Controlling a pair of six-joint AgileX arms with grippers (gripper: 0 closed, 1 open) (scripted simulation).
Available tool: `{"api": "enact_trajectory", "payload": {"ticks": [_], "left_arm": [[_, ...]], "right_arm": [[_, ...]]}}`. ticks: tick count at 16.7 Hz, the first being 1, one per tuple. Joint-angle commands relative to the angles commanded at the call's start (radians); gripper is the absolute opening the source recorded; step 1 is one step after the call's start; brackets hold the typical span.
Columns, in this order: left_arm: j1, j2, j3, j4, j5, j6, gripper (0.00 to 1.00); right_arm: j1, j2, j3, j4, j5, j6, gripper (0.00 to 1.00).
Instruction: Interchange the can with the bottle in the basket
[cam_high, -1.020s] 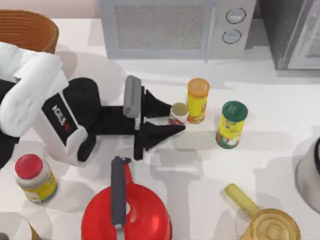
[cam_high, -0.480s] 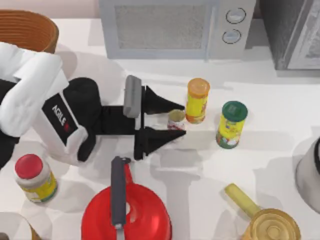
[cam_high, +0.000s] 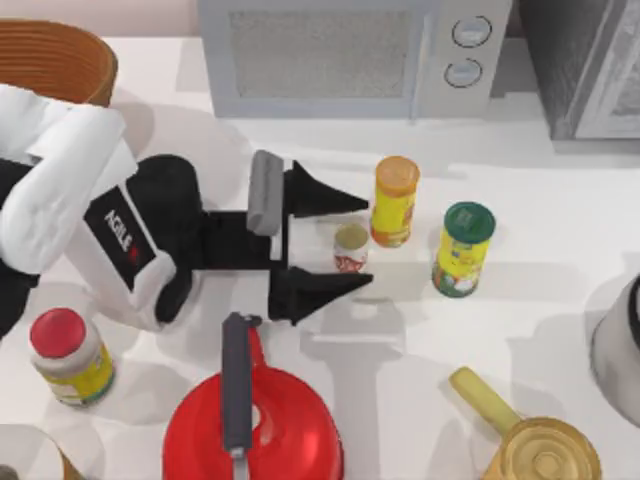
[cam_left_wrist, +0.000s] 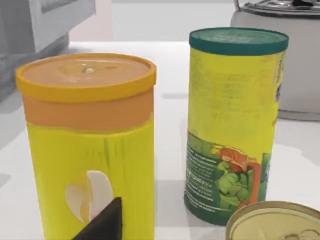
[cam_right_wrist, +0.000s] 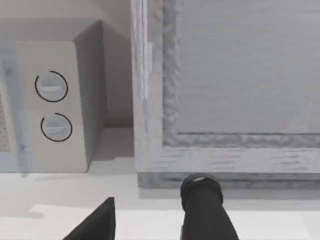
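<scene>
White with a red label, the can (cam_high: 351, 247) stands mid-table just beside the orange-lidded bottle (cam_high: 394, 201), and your left gripper (cam_high: 358, 243) has its fingers spread to either side of it, not touching, so you can draw back and leave it standing there.

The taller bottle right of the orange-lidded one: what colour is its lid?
Dark green, on the yellow bottle with a green pictured label; the left wrist view shows it best.

Table (cam_high: 560, 215): smooth matt white. Basket (cam_high: 55, 55) at 10 o'clock: ribbed woven wicker. Can (cam_high: 350, 247): pale metal-looking top. Left claw (cam_high: 355, 243): matt black plastic. Kettle (cam_high: 250, 430): glossy red.
</scene>
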Motion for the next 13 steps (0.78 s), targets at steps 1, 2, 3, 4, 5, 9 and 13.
{"api": "enact_trajectory", "payload": {"ticks": [1,2,3,4,5,9,13], "left_arm": [[0.000,0.000,0.000,0.000,0.000,0.000,1.00],[0.003,0.000,0.000,0.000,0.000,0.000,1.00],[0.003,0.000,0.000,0.000,0.000,0.000,1.00],[0.008,-0.010,0.001,-0.008,0.000,0.001,1.00],[0.018,-0.030,0.002,-0.023,-0.002,0.002,1.00],[0.059,-0.215,-0.016,-0.156,-0.055,0.009,1.00],[0.091,-0.566,-0.100,-0.376,-0.196,0.018,1.00]], "right_arm": [[0.000,0.000,0.000,0.000,0.000,0.000,1.00],[0.000,0.000,0.000,0.000,0.000,0.000,1.00],[0.000,0.000,0.000,0.000,0.000,0.000,1.00],[0.000,0.000,0.000,0.000,0.000,0.000,1.00],[0.000,0.000,0.000,0.000,0.000,0.000,1.00],[0.000,0.000,0.000,0.000,0.000,0.000,1.00],[0.000,0.000,0.000,0.000,0.000,0.000,1.00]]}}
